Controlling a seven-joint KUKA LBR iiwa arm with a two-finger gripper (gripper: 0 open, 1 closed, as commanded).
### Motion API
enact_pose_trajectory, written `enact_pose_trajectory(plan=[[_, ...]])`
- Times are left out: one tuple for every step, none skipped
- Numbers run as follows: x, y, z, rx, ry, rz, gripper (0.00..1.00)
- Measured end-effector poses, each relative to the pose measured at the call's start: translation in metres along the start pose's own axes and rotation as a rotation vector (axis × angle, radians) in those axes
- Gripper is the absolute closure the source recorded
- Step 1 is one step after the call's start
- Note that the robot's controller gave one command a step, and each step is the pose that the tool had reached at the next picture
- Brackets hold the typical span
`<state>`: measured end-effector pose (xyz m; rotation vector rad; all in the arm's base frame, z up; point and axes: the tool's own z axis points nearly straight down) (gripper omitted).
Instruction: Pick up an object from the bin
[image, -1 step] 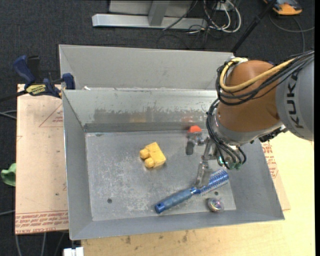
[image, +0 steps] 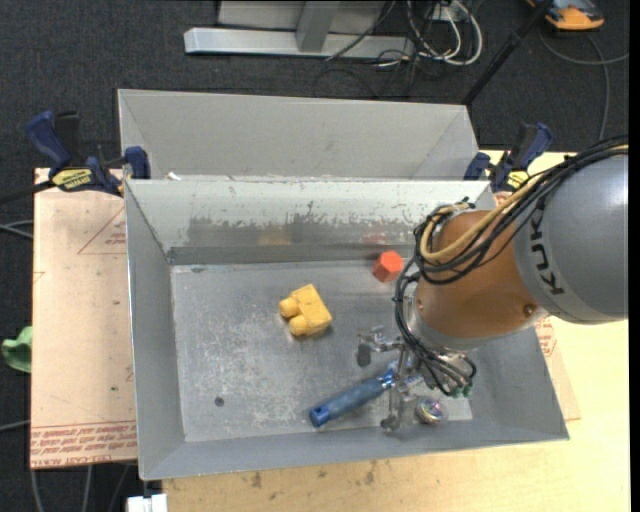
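Lying aslant on the floor of the bin (image: 150, 330) is a blue rod (image: 348, 401): slim, rounded, plastic-looking, with a slightly thicker tip at its lower left end. It sits below and right of the yellow block (image: 305, 312), nearer the front wall and well apart from it. The rod's upper right end runs in under the gripper (image: 398, 386), itself below and right of the yellow block. Cannot tell how far the gripper is spread, nor whether it has hold of the rod. The arm's orange-brown cover (image: 470, 285) bulks to the block's right. A small orange cube (image: 389, 265) lies up and right of the yellow block, by the back wall. The yellow block is chunky, notched on one side. The bin is grey metal, its floor scuffed and speckled, its walls sloping. Farther up from the yellow block, past the bin, are dark carpet (image: 100, 50) and tangled cables (image: 440, 35).
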<state>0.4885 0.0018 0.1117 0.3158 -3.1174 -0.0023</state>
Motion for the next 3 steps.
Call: enact_pose_trajectory(plan=[[-0.011, 0.006, 0.044, 0.001, -0.010, 0.012, 0.00], [-0.011, 0.005, 0.042, 0.001, -0.009, 0.013, 1.00], [-0.013, 0.010, -0.105, 0.003, -0.018, 0.040, 1.00]])
